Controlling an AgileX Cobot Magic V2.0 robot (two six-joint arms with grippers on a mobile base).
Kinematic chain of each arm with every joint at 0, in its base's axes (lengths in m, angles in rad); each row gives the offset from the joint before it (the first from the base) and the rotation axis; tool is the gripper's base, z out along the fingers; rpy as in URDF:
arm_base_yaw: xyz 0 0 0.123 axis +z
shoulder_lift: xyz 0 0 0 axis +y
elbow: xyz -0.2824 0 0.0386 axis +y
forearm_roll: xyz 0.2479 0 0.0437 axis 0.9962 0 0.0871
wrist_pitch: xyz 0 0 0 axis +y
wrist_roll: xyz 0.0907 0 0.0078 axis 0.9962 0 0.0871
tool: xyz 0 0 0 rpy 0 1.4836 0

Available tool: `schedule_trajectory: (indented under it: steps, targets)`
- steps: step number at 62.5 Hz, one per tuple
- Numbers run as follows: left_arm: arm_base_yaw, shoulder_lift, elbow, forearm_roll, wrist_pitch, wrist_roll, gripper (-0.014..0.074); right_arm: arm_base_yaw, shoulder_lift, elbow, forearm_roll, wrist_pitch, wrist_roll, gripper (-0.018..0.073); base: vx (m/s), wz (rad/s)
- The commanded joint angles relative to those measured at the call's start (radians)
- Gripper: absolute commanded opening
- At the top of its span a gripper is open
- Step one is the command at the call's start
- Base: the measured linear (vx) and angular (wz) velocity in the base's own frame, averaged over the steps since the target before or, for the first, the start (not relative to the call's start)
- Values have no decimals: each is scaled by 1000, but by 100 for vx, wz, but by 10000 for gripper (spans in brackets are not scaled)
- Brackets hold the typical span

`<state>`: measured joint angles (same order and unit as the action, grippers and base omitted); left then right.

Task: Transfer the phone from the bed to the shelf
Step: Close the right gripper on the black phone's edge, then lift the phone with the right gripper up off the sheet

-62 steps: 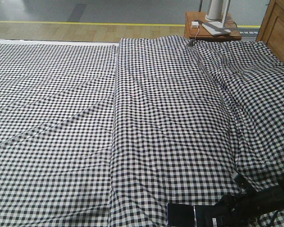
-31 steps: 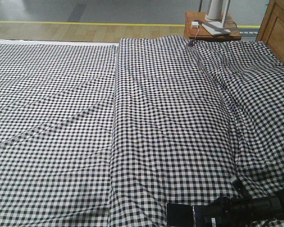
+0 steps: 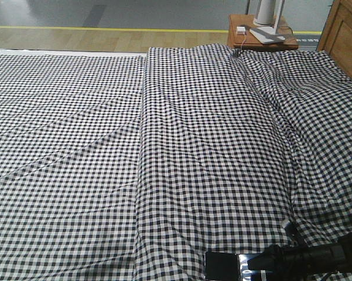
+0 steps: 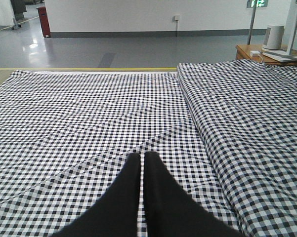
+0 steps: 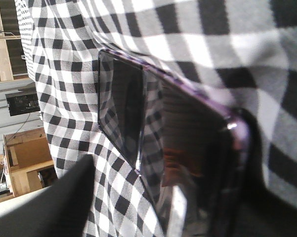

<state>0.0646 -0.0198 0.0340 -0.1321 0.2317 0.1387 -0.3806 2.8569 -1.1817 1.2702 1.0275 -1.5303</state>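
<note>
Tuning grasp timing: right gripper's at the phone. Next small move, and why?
Probably close the right gripper on the phone: the jaws look open around it, one finger clear of its edge, and it lies flat on the bed.

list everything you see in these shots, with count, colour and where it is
bed: one, black-and-white gingham bedding, fills most of each view
phone: one, glossy black, flat on the bedding at the front view's bottom edge
side table: one, reddish-brown, beyond the bed's far right corner, white items on top
wooden panel: one, brown, top right corner
floor line: one, yellow, past the bed
left gripper: black, fingers together, over the bedding
right gripper: black, open, at the phone's right end
</note>
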Motion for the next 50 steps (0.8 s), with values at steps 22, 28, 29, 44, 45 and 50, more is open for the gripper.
schedule_trajectory:
  steps: [22, 28, 29, 44, 45, 50]
  targets:
    - [2, -7, 2, -6, -73, -4, 1, 1, -71, 1, -42, 96, -56, -11, 0, 0]
    - [2, -7, 2, -6, -73, -4, 1, 0, -90, 1, -42, 96, -56, -10, 0, 0]
    - [2, -7, 2, -6, -73, -4, 1, 0, -95, 1, -42, 96, -56, -10, 0, 0]
    - [2, -7, 2, -6, -73, -4, 1, 0, -168, 2, -42, 124, -56, -7, 0, 0]
    - [2, -7, 2, -6, -73, -4, 1, 0, -172, 2, -41, 127, -56, -7, 0, 0]
    - [2, -7, 2, -6, -73, -4, 1, 0, -192, 2, -38, 155, -56, -6, 0, 0]
